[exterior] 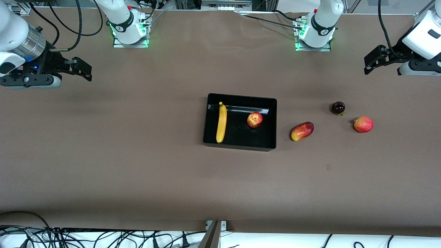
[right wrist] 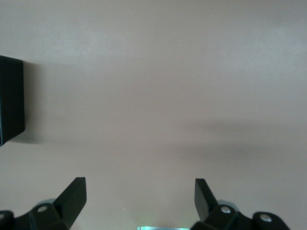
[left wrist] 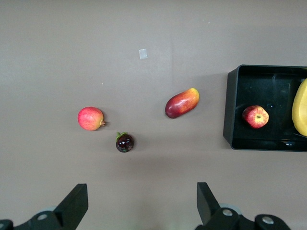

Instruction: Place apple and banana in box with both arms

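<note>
The black box [exterior: 239, 146] sits mid-table. The yellow banana [exterior: 221, 122] lies in it along the wall toward the right arm's end. The red-yellow apple [exterior: 255, 119] rests in it beside the banana. My left gripper [exterior: 368, 65] is open and empty, up over the left arm's end of the table. My right gripper [exterior: 86, 70] is open and empty over the right arm's end. The left wrist view shows the left gripper [left wrist: 142, 191], box [left wrist: 229, 110], apple [left wrist: 255, 117] and banana [left wrist: 301, 112]. The right wrist view shows the right gripper [right wrist: 140, 187] and a box corner [right wrist: 10, 100].
Three other fruits lie between the box and the left arm's end: a red-yellow mango-shaped fruit [exterior: 302, 131] [left wrist: 182, 102], a dark purple round fruit [exterior: 338, 107] [left wrist: 124, 142], and a smooth red fruit with a nub [exterior: 363, 124] [left wrist: 90, 118]. Cables run along the front edge.
</note>
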